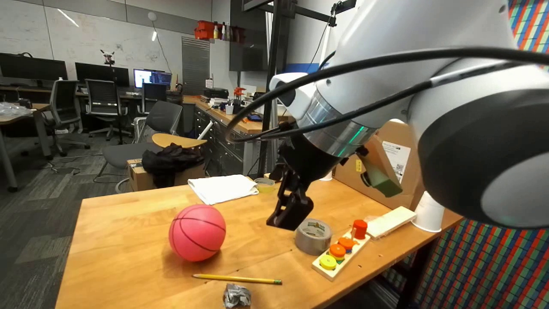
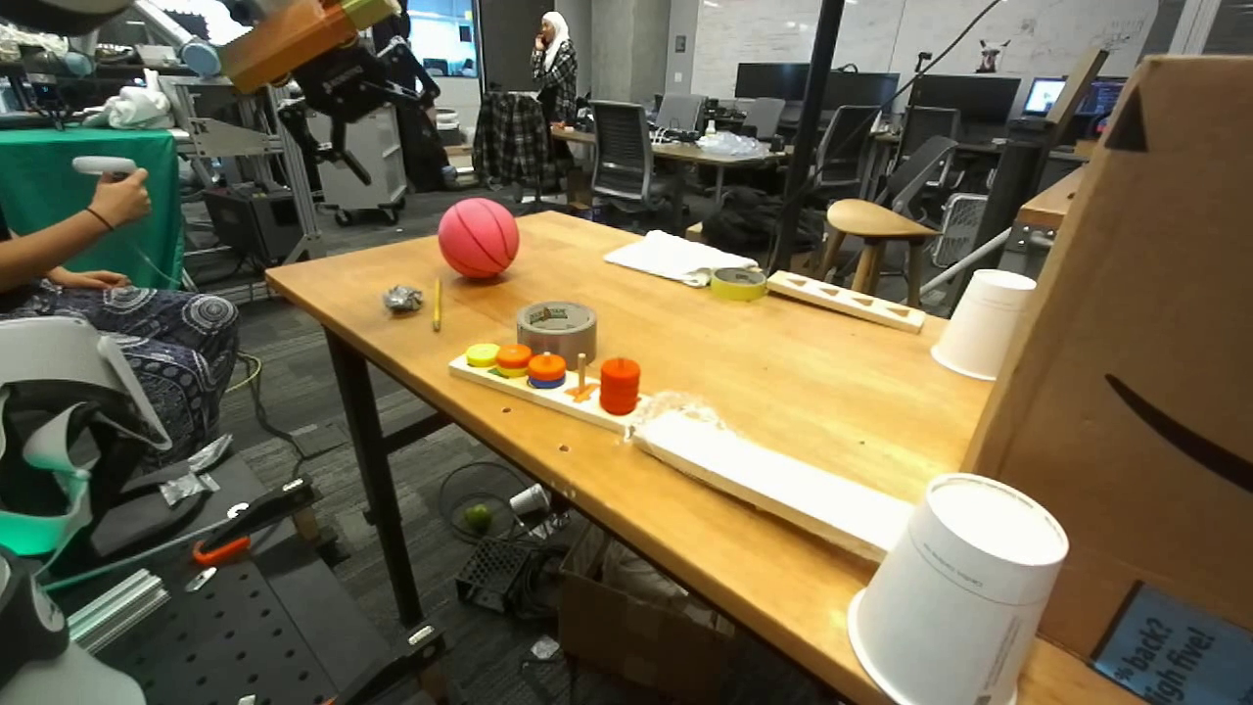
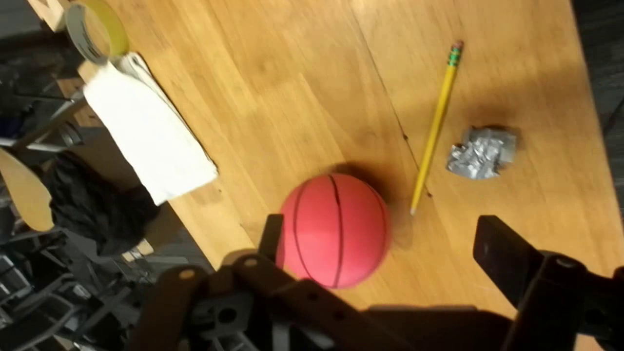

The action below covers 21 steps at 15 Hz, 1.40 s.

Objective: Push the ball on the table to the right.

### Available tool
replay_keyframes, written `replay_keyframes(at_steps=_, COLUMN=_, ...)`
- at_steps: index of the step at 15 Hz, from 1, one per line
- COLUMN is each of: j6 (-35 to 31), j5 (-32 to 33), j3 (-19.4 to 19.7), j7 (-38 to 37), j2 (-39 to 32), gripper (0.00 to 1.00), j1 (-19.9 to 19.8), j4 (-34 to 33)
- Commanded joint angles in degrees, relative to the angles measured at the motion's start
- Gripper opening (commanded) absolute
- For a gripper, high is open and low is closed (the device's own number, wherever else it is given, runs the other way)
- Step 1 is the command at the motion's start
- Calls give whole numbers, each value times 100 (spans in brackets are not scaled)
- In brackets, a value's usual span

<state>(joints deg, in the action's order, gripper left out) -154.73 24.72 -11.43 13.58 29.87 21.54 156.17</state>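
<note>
The ball point(image 1: 197, 231), pinkish-red with dark seam lines, rests on the light wooden table point(image 1: 128, 210). In an exterior view the ball point(image 2: 480, 238) lies near the table's far end. My gripper point(image 2: 396, 137) hangs in the air, higher than the ball and apart from it. Its two fingers are spread wide with nothing held between them. From the wrist, the gripper point(image 3: 381, 236) looks down on the ball point(image 3: 336, 229); the left finger point(image 3: 271, 239) covers part of the ball's left edge, while the right finger stands over bare wood.
Beside the ball lie a yellow pencil point(image 3: 436, 129) and a crumpled silver lump point(image 3: 482, 152). A grey tape roll point(image 1: 313, 237) and a peg toy point(image 1: 343, 253) stand nearby. White cloth point(image 1: 223, 187), paper cups point(image 2: 959, 587) and a cardboard box point(image 2: 1126, 392) also occupy the table.
</note>
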Motion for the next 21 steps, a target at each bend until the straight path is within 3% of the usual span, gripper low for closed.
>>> replay_keyframes(at_steps=1, j6=-126, j5=-416, j3=-142, j7=396, j2=11, gripper=100, j1=400, j4=-110)
replay_keyframes(at_steps=10, j6=-378, j5=-1048, j3=-77, j7=1259, j2=-889, gripper=100, j1=994, j4=-816)
replay_keyframes(at_steps=21, j6=-7, j5=-1091, j3=-390, j7=2205, j2=-3310, gripper=100, j1=496, j4=-3207)
